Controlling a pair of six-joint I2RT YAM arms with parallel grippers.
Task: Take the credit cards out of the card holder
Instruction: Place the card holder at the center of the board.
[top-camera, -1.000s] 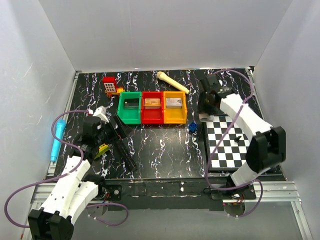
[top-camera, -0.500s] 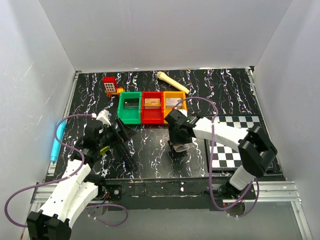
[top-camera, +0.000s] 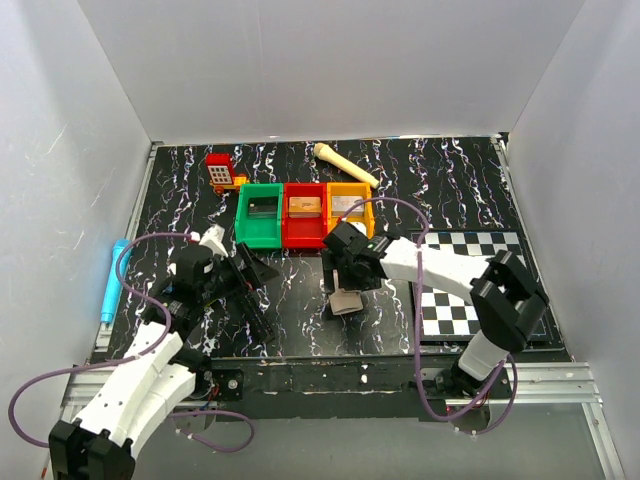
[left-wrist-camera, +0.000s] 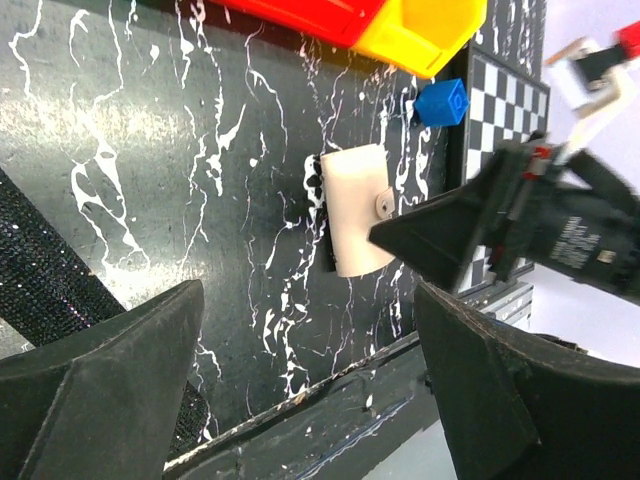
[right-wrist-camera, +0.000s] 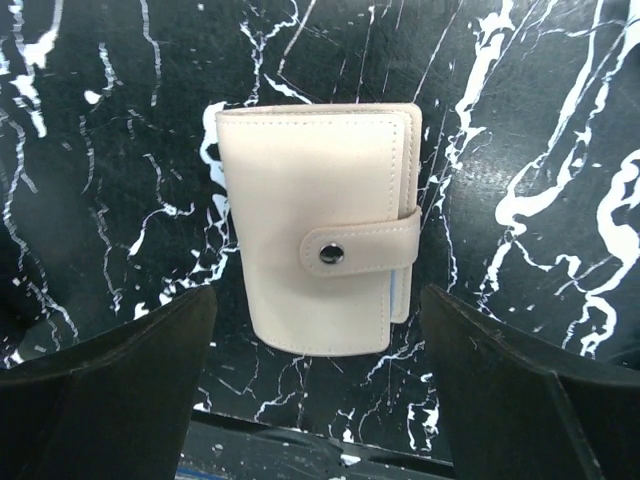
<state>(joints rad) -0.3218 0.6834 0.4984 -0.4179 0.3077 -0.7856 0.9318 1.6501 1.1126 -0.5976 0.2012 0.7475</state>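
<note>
card holder (right-wrist-camera: 315, 225) snapped shut, bins (top-camera: 304, 238) holding blocks (top-camera: 304, 206)

Holds right arm (top-camera: 440, 265) stretched leftward toward the middle, right gripper (right-wrist-camera: 315, 300) facing down, jaws wide apart; holds left gripper (left-wrist-camera: 308, 295) raised, angled rightward, jaws equally wide, empty.

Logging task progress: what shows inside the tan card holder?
The small flat tan card holder lies snapped shut on the black marbled table. Only a pale blue sliver shows at its edge; any cards are hidden.
</note>
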